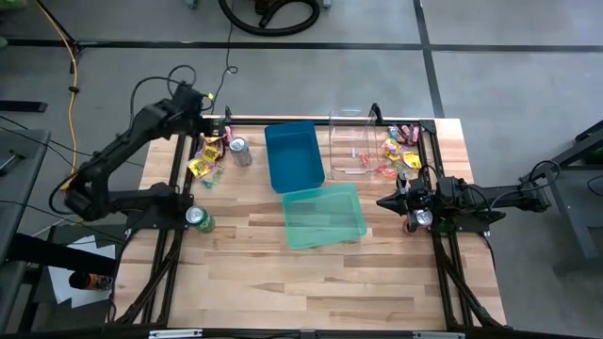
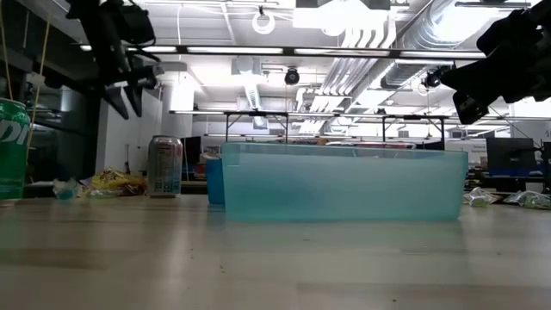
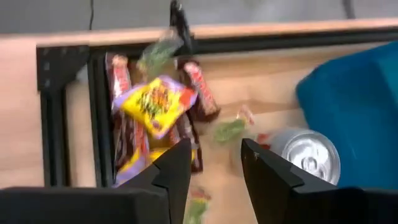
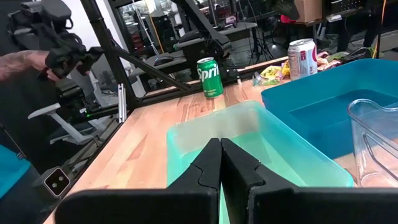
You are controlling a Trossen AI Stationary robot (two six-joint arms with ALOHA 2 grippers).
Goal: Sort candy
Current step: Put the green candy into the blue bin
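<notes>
The candy [image 3: 152, 102] lies in two heaps at the table's far corners; the left heap sits beside a silver can [image 1: 239, 151]. The left gripper [image 3: 216, 163] hangs above it, fingers parted and empty. It should probably drop straight onto the yellow packet [image 3: 155, 104], clear of the frame rail. The left wrist view separates individual wrappers most clearly. The right gripper [image 4: 220, 163] waits, fingers pressed together, near the green bin [image 1: 324, 216].
</notes>
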